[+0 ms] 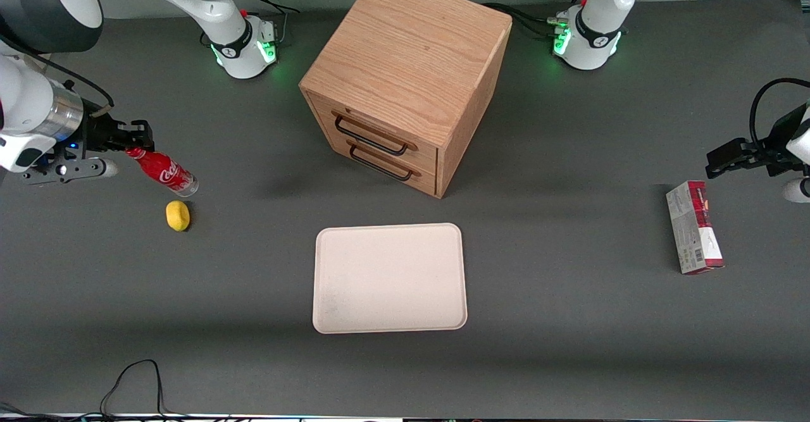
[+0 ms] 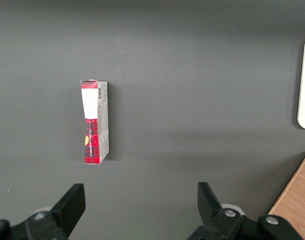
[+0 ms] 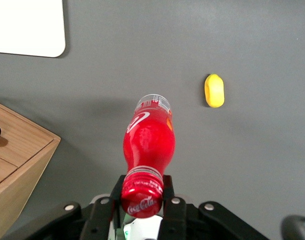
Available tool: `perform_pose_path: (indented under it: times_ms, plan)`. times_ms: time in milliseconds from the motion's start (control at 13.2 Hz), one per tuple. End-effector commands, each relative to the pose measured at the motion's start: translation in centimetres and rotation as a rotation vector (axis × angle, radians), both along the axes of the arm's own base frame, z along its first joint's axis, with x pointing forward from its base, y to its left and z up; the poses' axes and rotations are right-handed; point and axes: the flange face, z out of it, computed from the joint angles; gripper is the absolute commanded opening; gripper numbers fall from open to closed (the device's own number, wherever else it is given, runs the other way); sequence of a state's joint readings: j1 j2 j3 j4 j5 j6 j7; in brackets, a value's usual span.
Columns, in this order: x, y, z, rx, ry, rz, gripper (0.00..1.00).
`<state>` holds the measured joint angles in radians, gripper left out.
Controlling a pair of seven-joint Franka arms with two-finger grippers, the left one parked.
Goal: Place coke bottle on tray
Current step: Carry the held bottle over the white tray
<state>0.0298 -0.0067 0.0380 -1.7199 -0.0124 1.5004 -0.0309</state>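
Observation:
My right gripper [image 1: 134, 145] is shut on the cap end of the small red coke bottle [image 1: 163, 172] and holds it tilted, clear base down, above the table toward the working arm's end. In the right wrist view the bottle [image 3: 148, 145] hangs from the gripper [image 3: 141, 192], with its red cap between the black fingers [image 3: 166, 186]. The cream-beige tray [image 1: 390, 278] lies flat near the table's front, in front of the cabinet, well away from the bottle. One corner of it shows in the right wrist view [image 3: 27, 27].
A yellow lemon [image 1: 178, 215] lies on the table just below the bottle, nearer the front camera; it also shows in the right wrist view [image 3: 214, 90]. A wooden drawer cabinet [image 1: 405, 80] stands mid-table. A red-and-white carton [image 1: 694, 226] lies toward the parked arm's end.

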Motion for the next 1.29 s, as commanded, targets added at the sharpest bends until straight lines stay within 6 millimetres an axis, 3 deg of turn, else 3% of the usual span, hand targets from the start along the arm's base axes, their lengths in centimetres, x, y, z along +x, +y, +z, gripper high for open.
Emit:
perform_pose_path:
  times_ms: [0, 152, 303, 683, 910, 986, 1214]
  plan:
    - [0.5, -0.4, -0.1, -0.009, -0.026, 0.011, 0.0]
    - [3.7, 0.1, -0.6, -0.003, -0.029, 0.007, 0.0]
    - [7.8, 2.2, -1.7, -0.012, -0.04, -0.075, 0.0]
    - [15.7, 11.8, -6.4, -0.032, -0.044, -0.227, 0.0]
    - [18.3, 19.6, -12.1, 0.029, -0.129, -0.385, 0.0]
    - [18.3, 21.2, -13.8, 0.023, -0.13, -0.395, 0.0]
    - [18.2, 22.0, -14.6, 0.027, -0.118, -0.401, 0.0]
